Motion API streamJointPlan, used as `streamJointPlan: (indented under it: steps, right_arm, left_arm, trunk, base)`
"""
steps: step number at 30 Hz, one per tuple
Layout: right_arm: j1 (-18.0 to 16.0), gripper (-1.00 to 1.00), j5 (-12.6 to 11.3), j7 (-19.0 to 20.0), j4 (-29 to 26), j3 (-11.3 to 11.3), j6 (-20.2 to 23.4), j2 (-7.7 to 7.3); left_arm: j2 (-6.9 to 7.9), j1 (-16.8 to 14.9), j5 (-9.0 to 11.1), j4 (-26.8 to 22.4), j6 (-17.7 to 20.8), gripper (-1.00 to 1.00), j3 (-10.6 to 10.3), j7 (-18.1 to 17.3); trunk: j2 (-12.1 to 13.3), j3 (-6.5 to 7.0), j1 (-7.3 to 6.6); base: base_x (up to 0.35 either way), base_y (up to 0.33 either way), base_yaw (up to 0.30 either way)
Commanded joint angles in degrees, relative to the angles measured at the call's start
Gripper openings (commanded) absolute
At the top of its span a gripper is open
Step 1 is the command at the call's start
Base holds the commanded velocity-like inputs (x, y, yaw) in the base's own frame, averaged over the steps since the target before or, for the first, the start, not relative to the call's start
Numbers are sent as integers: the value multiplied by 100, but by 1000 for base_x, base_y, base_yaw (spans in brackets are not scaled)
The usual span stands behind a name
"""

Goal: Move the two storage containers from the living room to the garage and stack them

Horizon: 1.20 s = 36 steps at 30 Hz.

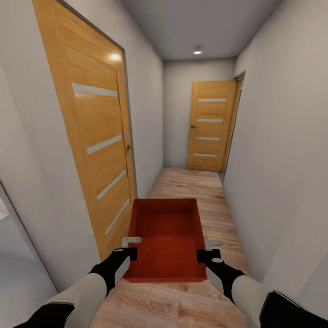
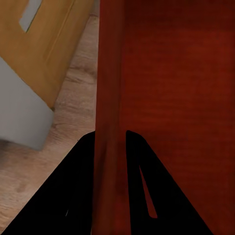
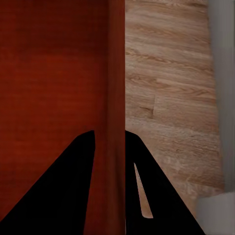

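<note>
Both arms reach forward, level: left gripper clamps the storage container's left wall, right gripper its right wall, above hallway plank flooring.

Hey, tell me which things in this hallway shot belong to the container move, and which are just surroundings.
Belongs to the job:
- storage container, orange-red, open-topped, carried in front
- left claw, clamped on its left wall
- right claw, clamped on its right wall

Just surroundings:
- near wooden door
- far wooden door
- plank floor
- ceiling light
</note>
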Motion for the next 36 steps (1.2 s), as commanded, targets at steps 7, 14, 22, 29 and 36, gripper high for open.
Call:
streamJointPlan:
  steps: [7, 14, 22, 29, 36]
  right_arm:
    - [-8, -100, -49, -40, 180, -49, -35, -60]
    - [-7, -100, -49, -40, 180, -49, -35, -60]
    - [-8, -100, -49, -40, 180, -49, -35, -60]
    - [-9, -100, -49, -40, 180, -49, -35, -60]
    - [-7, -100, -49, -40, 180, -49, -35, -60]
  left_arm:
    - [230, -2, -104, -16, 49, -100, 1, 47]
    - [228, -2, -104, -17, 49, -100, 3, 47]
    - [230, -2, -104, -11, 49, -100, 3, 47]
    - [231, -2, -104, -18, 49, -100, 3, 47]
    - [231, -2, -104, -13, 49, -100, 3, 47]
  trunk:
    - [-10, -10, 6]
    - [-10, -10, 6]
    - [-10, -10, 6]
    - [-10, -10, 6]
    - [-10, -10, 6]
  base:
    - [323, 0, -22]
    - [323, 0, -1]
    - [323, 0, 0]
    - [323, 0, -131]
    - [323, 0, -254]
